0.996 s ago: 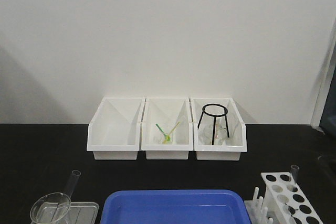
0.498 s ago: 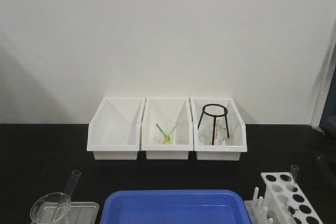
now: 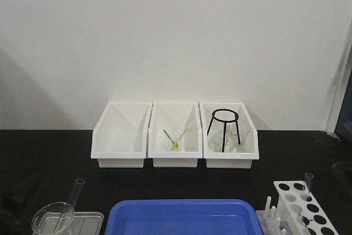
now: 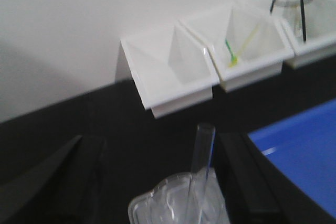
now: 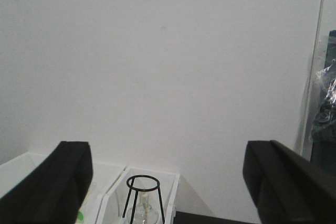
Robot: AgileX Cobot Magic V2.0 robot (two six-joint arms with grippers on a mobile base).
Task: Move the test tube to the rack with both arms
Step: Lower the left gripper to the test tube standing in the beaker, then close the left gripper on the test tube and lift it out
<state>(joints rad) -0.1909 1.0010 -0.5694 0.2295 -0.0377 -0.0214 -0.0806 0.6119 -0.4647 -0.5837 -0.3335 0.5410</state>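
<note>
Black table [image 3: 55, 152] fills the lower front view, with a blue tray [image 3: 181, 216] at its 6 o'clock edge and three white bins [image 3: 175, 136] along the wall at 12 o'clock. The rack [image 3: 300, 207] stands at 5 o'clock, most of its holes free, though a second tube [image 3: 308, 180] seems to stand at its far corner. At 7 o'clock sits the beaker [image 3: 52, 218], and the test tube [image 3: 76, 193] leans inside it, rim tipped toward 1 o'clock and well clear of the beaker's lip. In the left wrist view the left fingers [image 4: 58, 182] are spread, one on each side of the tube, not touching it. The right fingers [image 5: 52, 182] are spread wide on nothing and face the wall. The tube is probably light, stiff, slick and easily cracked. The bare stretch above the beaker's lip looks like the best place to hold it, with a gentle squeeze. Drawing it out along its own lean would avoid prying it against the glass.
</note>
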